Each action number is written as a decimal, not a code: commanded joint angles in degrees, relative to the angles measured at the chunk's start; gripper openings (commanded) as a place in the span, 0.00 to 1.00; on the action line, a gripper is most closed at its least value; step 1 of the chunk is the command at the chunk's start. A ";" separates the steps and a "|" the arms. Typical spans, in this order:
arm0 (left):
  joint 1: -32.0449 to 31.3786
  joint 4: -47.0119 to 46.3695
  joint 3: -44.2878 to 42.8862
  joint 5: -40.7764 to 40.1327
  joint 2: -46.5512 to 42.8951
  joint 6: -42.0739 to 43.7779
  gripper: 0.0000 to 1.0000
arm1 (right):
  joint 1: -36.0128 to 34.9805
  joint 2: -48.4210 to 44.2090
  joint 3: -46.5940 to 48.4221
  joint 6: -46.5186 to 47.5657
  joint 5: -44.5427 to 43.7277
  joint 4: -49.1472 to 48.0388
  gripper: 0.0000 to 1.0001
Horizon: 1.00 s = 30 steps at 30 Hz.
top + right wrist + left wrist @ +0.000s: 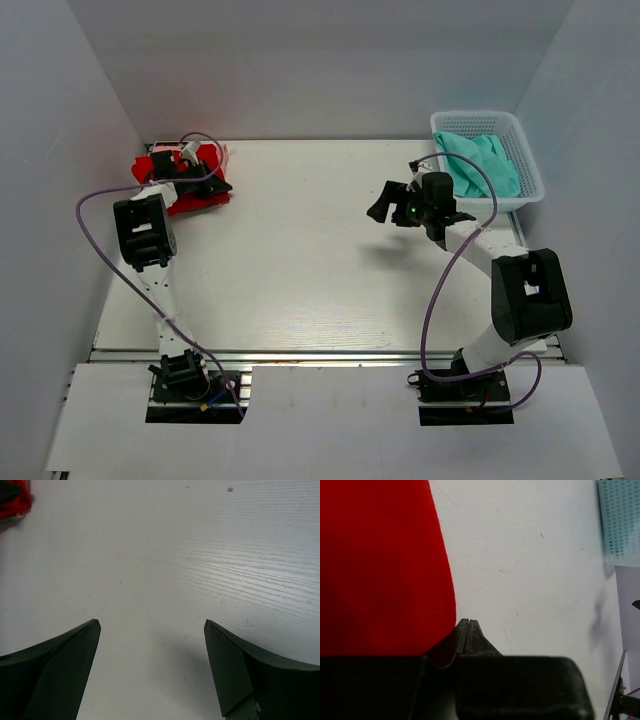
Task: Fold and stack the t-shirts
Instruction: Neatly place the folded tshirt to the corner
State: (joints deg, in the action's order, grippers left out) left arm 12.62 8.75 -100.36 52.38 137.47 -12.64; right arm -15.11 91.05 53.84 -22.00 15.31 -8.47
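A bright red t-shirt point(190, 200) lies folded at the table's far left corner, with a strip of pink fabric point(224, 152) showing at its far edge. My left gripper point(220, 186) rests low at the shirt's right edge. In the left wrist view its jaws point(466, 621) are shut tip to tip with nothing between them, and the red shirt point(380, 565) fills the view just to their left. My right gripper point(382, 205) hovers over bare table right of centre. It stands open point(152, 625) and empty. The red shirt point(14, 502) shows far off in the right wrist view's corner.
A white lattice basket point(532, 170) stands at the far right corner and holds a crumpled teal garment point(480, 165). Its wall point(620, 520) also shows in the left wrist view. White walls close in the table on the left, back and right.
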 commanded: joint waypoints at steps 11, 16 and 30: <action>0.30 18.30 -18.88 -7.37 -0.97 10.89 0.57 | -0.18 -0.52 2.67 1.17 1.91 -1.46 0.90; 0.30 22.45 -21.72 -11.59 -7.91 12.82 1.00 | -0.18 -1.57 1.70 0.99 3.67 -3.57 0.90; 3.65 25.88 -8.11 -28.79 -23.37 10.01 1.00 | -0.09 -2.19 1.79 2.40 0.96 -2.16 0.90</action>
State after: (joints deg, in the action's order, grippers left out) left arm 17.91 32.71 -110.93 29.87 122.15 -1.48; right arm -15.11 91.02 54.00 -20.51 17.89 -9.15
